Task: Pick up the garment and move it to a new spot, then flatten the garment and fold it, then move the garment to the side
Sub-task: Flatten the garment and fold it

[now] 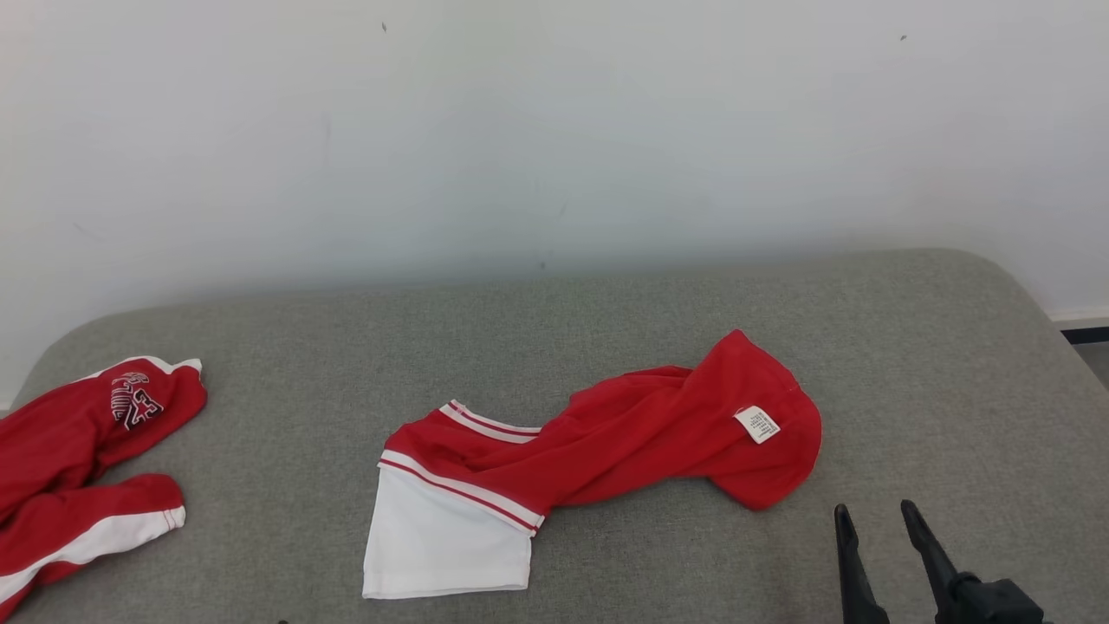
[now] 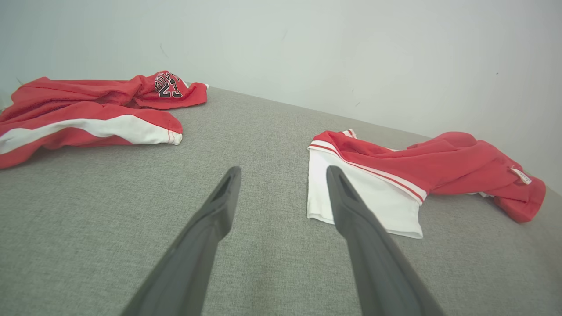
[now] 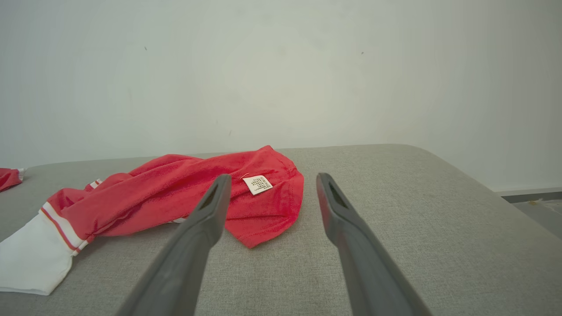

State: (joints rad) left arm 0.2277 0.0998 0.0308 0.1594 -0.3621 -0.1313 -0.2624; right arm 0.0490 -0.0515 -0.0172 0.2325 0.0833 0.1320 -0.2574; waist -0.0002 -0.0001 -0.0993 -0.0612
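— Just ahead of the right gripper (image 1: 873,511), up and to its left, the red-and-white garment (image 1: 598,451) lies crumpled on the grey cushion (image 1: 606,329). Is anything between the fingers?

— Nothing. Both pairs of fingers gape wide and empty. The left gripper (image 2: 283,172) hovers over bare cushion, with the garment's white hem (image 2: 364,197) just beside its right-hand finger.

— Which way does the cloth run?

— Crosswise to both hands. The white end lies toward the left gripper, and the bunched red end with its label (image 1: 757,424) lies toward the right one. Each arm looks nearest to one end, so a two-handed lift seems the likely opening.

— Does one camera catch what another misses?

— The left wrist view reads a printed number on the second red garment (image 2: 88,114), well off to that hand's left. The right wrist view frames the label between its own fingers and shows the cushion's rounded edge falling away to its right.
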